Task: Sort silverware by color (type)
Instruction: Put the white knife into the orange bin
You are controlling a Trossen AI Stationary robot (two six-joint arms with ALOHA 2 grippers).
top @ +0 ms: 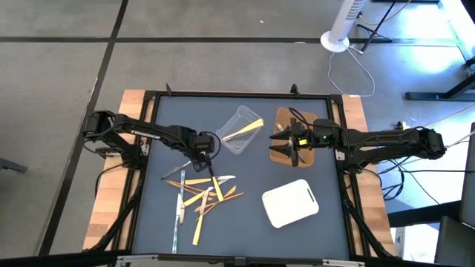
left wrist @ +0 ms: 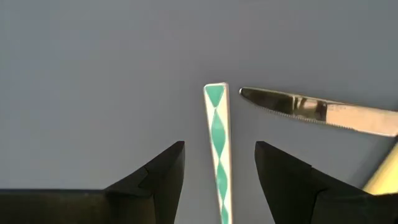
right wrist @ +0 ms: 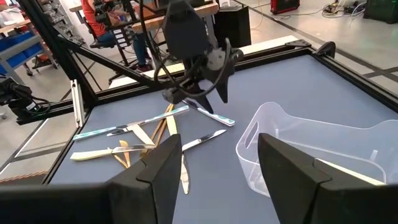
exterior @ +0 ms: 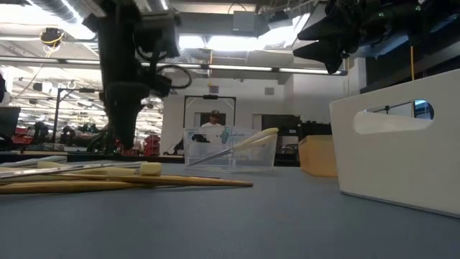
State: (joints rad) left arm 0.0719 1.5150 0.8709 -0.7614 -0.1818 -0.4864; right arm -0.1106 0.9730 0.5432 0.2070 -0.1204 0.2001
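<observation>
The left gripper (top: 207, 162) is hanging low over the grey surface (top: 237, 222) at the upper edge of the silverware (top: 202, 194) pile, its jaws standing apart and holding nothing. In the left wrist view a flat handle with a green-and-white diamond pattern (left wrist: 217, 149) is lying on the surface directly between the two dark fingers (left wrist: 158, 177), its squared end reaching just past their tips, with clear gaps on both sides. A silver knife (left wrist: 317, 110) is lying just beyond that handle's end, off to one side, its serrated blade tip pointing toward the handle but not touching it. A sliver of a pale yellow piece (left wrist: 384, 174) is showing at the edge of that view.

The rest of the silverware is lying scattered on the surface below and beside the left gripper: orange-brown and pale yellow sticks crossing each other, and silver pieces among them. From the low view the pile is lying flat on the surface in front of the left arm.

A clear plastic tub (top: 241, 127) is sitting near the left gripper, with pale yellow utensils (top: 246, 130) resting inside it and leaning over its rim. The right gripper (top: 291, 141) is hovering over the brown tray (top: 282, 117), its jaws parted and empty, well apart from the pile. The white tray (top: 291, 202) is lying nearer the front of the surface.
</observation>
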